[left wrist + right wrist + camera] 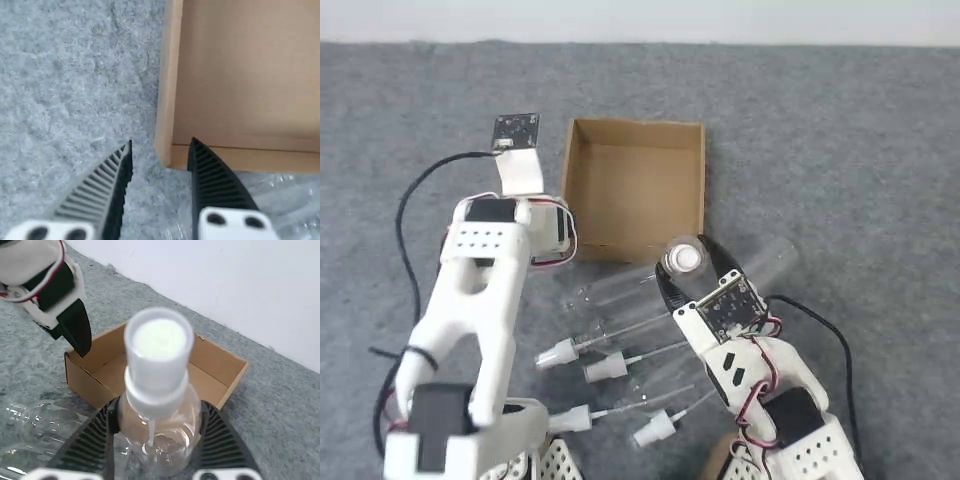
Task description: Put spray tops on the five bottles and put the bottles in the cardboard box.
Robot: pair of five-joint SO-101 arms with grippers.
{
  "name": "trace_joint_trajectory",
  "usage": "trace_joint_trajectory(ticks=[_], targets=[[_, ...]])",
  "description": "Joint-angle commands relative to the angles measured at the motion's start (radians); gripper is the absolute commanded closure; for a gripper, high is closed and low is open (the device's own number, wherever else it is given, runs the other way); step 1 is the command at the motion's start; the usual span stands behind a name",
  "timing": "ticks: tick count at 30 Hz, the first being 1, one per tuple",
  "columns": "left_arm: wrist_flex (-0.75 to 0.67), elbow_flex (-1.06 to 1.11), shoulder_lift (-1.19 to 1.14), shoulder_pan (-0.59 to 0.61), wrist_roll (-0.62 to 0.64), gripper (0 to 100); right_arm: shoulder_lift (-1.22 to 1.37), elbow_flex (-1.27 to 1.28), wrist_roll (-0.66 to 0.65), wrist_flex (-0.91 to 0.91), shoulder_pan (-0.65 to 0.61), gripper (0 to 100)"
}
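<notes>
At 12 o'clock on the grey desk (860,140): one cardboard box (635,190), open-topped. At the box's 7 o'clock corner: left gripper (160,145), jaws apart, above the desk beside the box wall. At the box's 5 o'clock, just off its near wall: right gripper (692,268), clamped on one clear bottle (160,440), upright, spray top (159,340) fitted. At the box's 6 o'clock: empty bottles (620,285) lying flat, count unclear. Nearer the arms: four loose spray tops (605,368), tubes pointing toward 2 o'clock.

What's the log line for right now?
right gripper: shut on clear plastic bottle with white spray top | left gripper: open, by brown cardboard box
</notes>
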State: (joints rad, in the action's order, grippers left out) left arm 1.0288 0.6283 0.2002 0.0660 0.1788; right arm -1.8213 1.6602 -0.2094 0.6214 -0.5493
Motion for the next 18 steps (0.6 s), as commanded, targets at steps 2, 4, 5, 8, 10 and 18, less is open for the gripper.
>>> trace_joint_trajectory(ticks=[2,4,5,8,10,18], targets=[[-0.021,-0.111,-0.080,0.002,-0.009,84,0.005,-0.020,0.003,0.024,0.022,95.0],[-0.021,-0.122,-0.106,0.002,-0.008,84,0.005,-0.023,0.003,0.025,0.022,95.0],[-0.021,-0.127,-0.115,0.002,-0.008,84,0.005,-0.023,0.003,0.025,0.022,95.0],[-0.021,-0.131,-0.117,0.002,-0.011,91,0.005,-0.025,0.003,0.025,0.028,95.0],[-0.021,-0.130,-0.110,-0.003,-0.011,96,0.005,-0.035,0.003,0.024,0.044,95.0],[0.015,-0.131,-0.107,-0.066,-0.012,97,0.005,-0.074,0.011,0.024,0.113,95.0]])
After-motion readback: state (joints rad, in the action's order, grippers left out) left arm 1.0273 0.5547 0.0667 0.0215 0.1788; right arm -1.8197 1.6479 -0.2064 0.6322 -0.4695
